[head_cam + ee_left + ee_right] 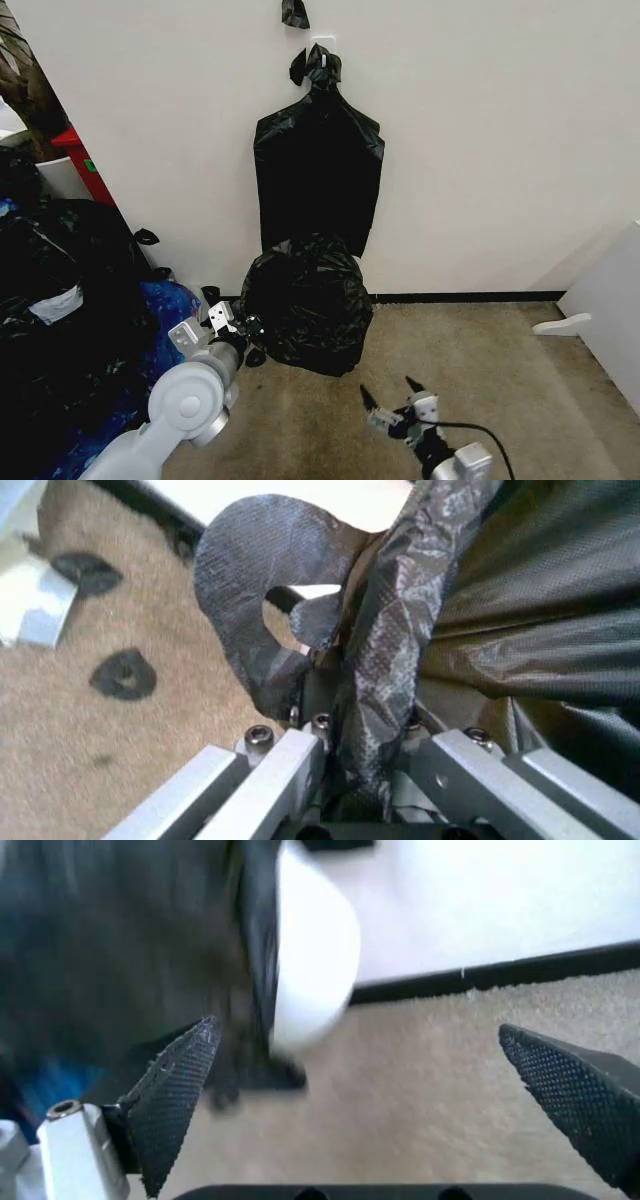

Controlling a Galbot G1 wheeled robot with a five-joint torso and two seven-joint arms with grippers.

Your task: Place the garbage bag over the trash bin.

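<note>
The glossy black garbage bag (305, 315) is draped over a rounded shape on the carpet by the wall. In the right wrist view a bare part of the white trash bin (315, 952) shows beside the black plastic (120, 945). My left gripper (235, 325) is at the bag's left edge. In the left wrist view it (365, 727) is shut on a crinkled fold of the bag (390, 630), with a handle loop hanging beside it. My right gripper (392, 400) hovers low in front of the bag, open and holding nothing (358, 1031).
A flat black bag hangs on the wall above. Bulging black sacks (60, 300) and a blue plastic bag (170, 300) crowd the left. A white panel (610, 310) stands at the right. Black scraps (123, 675) lie on the carpet.
</note>
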